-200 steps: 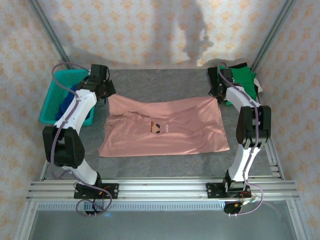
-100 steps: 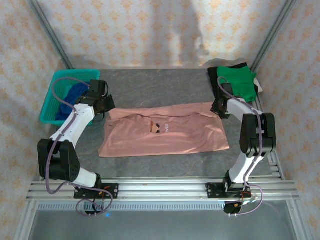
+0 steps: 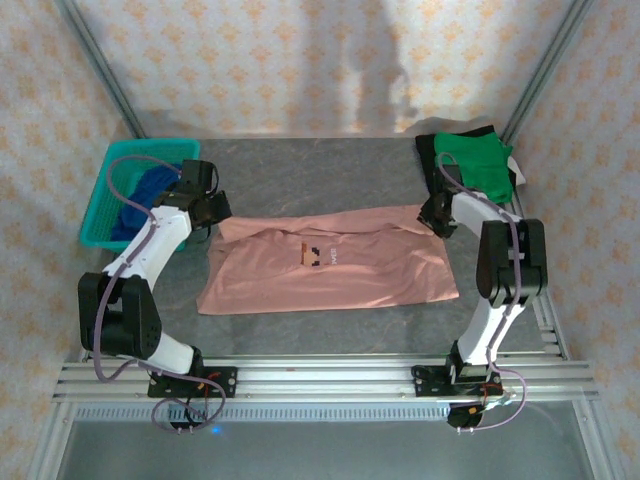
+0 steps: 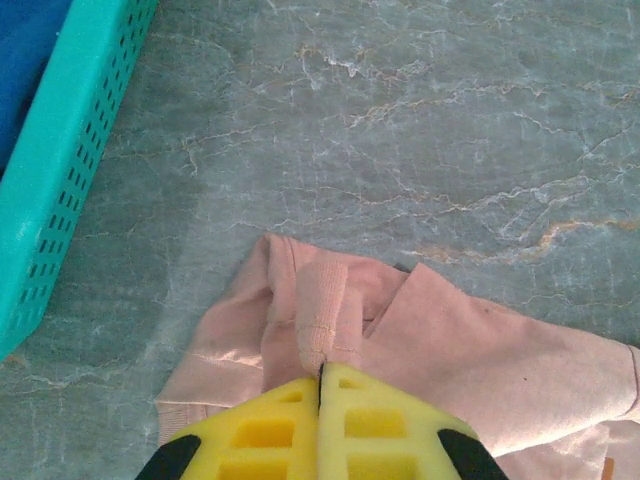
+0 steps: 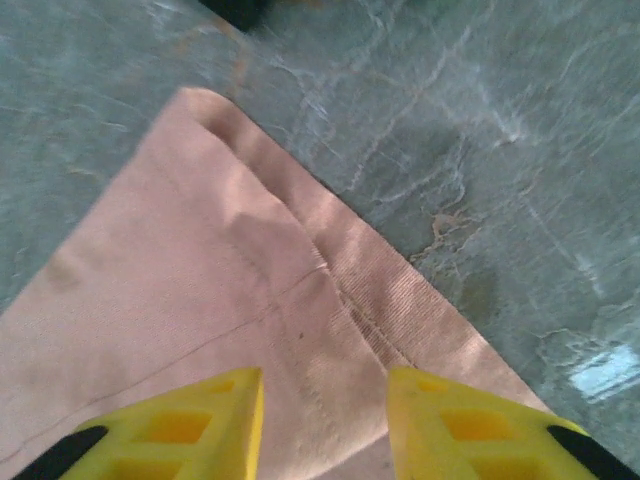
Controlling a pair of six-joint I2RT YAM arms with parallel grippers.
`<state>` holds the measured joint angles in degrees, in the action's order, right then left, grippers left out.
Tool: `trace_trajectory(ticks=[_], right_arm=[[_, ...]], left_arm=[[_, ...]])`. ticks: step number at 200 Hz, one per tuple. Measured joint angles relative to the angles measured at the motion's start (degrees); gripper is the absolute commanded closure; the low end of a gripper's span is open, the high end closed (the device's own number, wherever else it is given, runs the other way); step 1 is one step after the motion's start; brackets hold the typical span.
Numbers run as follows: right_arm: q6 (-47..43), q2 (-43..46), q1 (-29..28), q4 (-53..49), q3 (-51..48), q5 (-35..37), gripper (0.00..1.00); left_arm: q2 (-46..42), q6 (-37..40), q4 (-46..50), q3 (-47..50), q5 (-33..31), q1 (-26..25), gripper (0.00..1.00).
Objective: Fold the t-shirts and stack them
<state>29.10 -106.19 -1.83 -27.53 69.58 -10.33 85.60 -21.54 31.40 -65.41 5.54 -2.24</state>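
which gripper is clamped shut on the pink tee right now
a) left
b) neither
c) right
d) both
a: in the left wrist view the left gripper has its jaws pressed together on a fold of the pink tee, while the right gripper stands open over the tee's corner.

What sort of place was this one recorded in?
Likely a robot test cell dressed as a room: wallpaper panels on an aluminium frame, robot arms bolted to rails, a pink t-shirt on a grey table.
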Motion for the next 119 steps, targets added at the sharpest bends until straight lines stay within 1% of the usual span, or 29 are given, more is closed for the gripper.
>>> trace_trajectory(ticks=[47, 65, 80, 96, 119], right_arm=[[1.4, -5.4, 0.0, -0.5, 5.5, 0.3, 0.75], [1.6, -6.5, 0.0, -0.5, 6.3, 0.4, 0.81], [1.9, -6.9, 0.0, -0.7, 6.7, 0.7, 0.92], [1.5, -7.0, 0.0, -1.1, 7.3, 0.8, 1.0], [0.7, -7.0, 0.0, -3.0, 9.6, 1.4, 1.0]], left_arm=[[0.8, 0.0, 0.0, 0.0, 0.0, 0.0, 1.0], [1.2, 0.0, 0.0, 0.0, 0.0, 0.0, 1.0], [1.3, 0.0, 0.0, -0.1, 0.0, 0.0, 1.0], [1.6, 0.0, 0.1, -0.6, 0.0, 0.0, 1.0], [3.1, 0.2, 1.2, -4.0, -0.1, 0.0, 1.0]])
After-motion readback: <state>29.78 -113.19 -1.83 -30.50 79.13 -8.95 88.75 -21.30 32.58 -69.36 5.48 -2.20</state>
